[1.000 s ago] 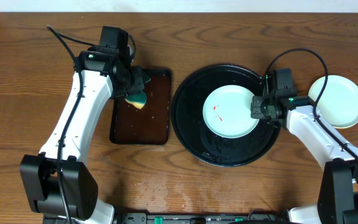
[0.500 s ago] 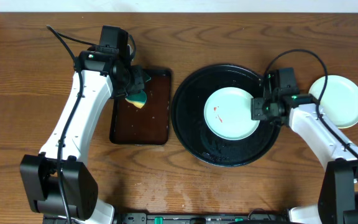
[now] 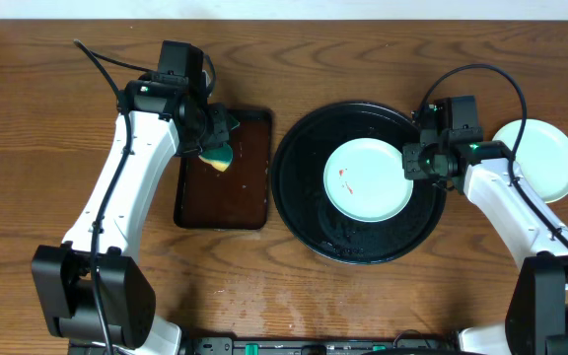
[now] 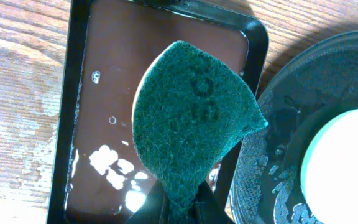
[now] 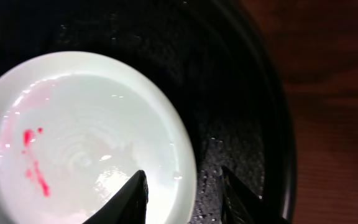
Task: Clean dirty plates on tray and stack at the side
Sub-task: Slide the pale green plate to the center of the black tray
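A mint-white plate (image 3: 367, 178) with a small red smear lies in the round black tray (image 3: 361, 245). My right gripper (image 3: 414, 163) is open and straddles the plate's right rim, one finger over the plate and one over the tray. In the right wrist view (image 5: 188, 193) the plate (image 5: 92, 137) shows the smear at its left, on the wet black tray (image 5: 229, 93). On the bare wood at the far right rest the other plates (image 3: 535, 160), mint-white over a pale yellow edge. My left gripper (image 3: 223, 125) is shut on a green sponge (image 4: 194, 124).
A rectangular dark brown tray (image 3: 235, 197) holding a film of water lies left of the black tray, under the sponge; it also shows in the left wrist view (image 4: 104, 124). The black tray's rim (image 4: 291, 143) is close to its right.
My right gripper has shifted a little up and toward the far side along the plate's rim. The plate and the left arm with the sponge have not moved.
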Robot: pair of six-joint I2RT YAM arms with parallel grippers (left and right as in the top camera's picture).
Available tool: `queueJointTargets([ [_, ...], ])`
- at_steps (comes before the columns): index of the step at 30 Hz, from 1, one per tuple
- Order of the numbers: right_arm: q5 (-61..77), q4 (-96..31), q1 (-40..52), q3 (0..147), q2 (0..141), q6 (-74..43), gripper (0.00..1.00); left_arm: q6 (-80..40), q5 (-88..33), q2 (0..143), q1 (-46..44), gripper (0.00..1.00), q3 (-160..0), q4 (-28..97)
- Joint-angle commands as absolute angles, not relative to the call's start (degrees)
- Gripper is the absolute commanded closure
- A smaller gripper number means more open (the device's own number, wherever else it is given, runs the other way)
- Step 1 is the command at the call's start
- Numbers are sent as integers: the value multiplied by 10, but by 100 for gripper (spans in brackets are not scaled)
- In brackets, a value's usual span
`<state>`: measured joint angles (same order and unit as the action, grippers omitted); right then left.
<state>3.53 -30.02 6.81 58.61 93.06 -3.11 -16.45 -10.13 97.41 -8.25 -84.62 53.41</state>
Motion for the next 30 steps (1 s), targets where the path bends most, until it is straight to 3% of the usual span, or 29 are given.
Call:
queueJointTargets([
  [1,8,-299,68,585,948,-14,66,-157,-98,977,-81,92,-841,533],
  [19,20,-292,69,585,1015,-13,88,-157,-98,977,-81,92,-841,530],
  [30,20,-298,69,583,1016,-29,92,-157,-98,977,-81,92,-841,524],
])
